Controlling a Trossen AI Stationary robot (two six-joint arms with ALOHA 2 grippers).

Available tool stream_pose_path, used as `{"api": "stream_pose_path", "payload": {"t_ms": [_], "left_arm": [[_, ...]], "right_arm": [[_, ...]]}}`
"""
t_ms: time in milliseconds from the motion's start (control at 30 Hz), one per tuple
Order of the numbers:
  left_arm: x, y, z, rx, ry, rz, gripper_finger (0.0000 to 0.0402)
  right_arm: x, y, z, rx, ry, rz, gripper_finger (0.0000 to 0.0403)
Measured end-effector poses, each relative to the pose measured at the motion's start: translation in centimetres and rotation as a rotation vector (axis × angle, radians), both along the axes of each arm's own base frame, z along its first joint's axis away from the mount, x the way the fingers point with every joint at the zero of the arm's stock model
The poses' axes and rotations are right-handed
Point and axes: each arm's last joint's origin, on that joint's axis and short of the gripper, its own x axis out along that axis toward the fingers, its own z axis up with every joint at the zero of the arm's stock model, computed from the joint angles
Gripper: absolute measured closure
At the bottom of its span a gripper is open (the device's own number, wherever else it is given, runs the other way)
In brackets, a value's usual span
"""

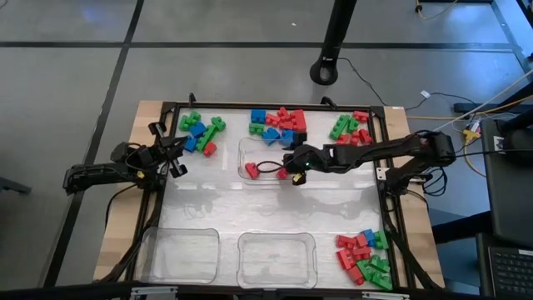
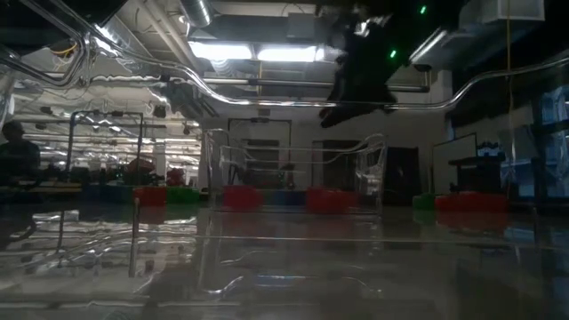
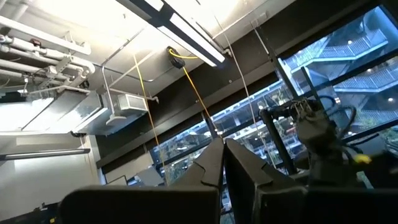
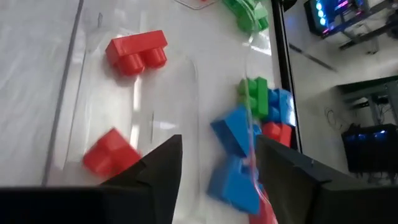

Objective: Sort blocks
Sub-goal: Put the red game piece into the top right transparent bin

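Right gripper (image 1: 293, 169): reaches in from the right side of the table to the right end of the clear tray at the far middle. In the right wrist view its two dark fingers (image 4: 163, 163) stand apart with nothing between them.
Left gripper (image 1: 172, 163): waits at the left side of the table, near the far-left heap of blocks. Its fingers (image 3: 211, 163) are closed together and point up at the ceiling, holding nothing.
Far tray (image 1: 243, 148): clear, at the far middle of the table. Two red blocks lie inside it, one (image 4: 136, 51) near its left end and one (image 4: 111, 152) just beside the right gripper's fingers.
Blocks behind the tray (image 1: 279, 125): a heap of red and blue ones just past the tray's far wall; the right wrist view shows blue blocks (image 4: 235, 158) and a green one (image 4: 254, 94) outside that wall.
Far-left heap (image 1: 201, 135): green, blue and red blocks mixed.
Far-right heap (image 1: 350, 129): green and red blocks.
Near-right heap (image 1: 363, 257): red and green blocks with a blue one.
Near trays: two clear trays at the near edge, one at the left (image 1: 179, 252) and one in the middle (image 1: 276, 258).
Table (image 1: 275, 208): shiny white top in a dark frame.
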Motion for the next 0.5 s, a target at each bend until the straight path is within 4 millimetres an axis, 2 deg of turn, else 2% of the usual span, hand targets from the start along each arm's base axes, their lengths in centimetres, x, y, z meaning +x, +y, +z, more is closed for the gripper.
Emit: {"api": "stream_pose_path", "payload": {"t_ms": [200, 300, 400, 500], "left_arm": [[0.0, 0.0, 0.0, 0.0, 0.003, 0.0, 0.0396], [0.0, 0.0, 0.0, -0.002, 0.004, -0.001, 0.0396], [0.0, 0.0, 0.0, -0.005, 0.002, -0.003, 0.0396], [0.0, 0.0, 0.0, -0.006, 0.002, -0.004, 0.0396]], "right_arm": [[-3.6, -0.1, 2.5, 0.029, 0.072, -0.122, 0.0198], [-5.6, -0.2, 3.0, 0.002, 0.127, -0.224, 0.0197], [-7.4, -0.2, 2.5, -0.04, 0.155, -0.314, 0.0198], [-9.4, -0.2, 1.1, -0.012, 0.162, -0.373, 0.0198]]}}
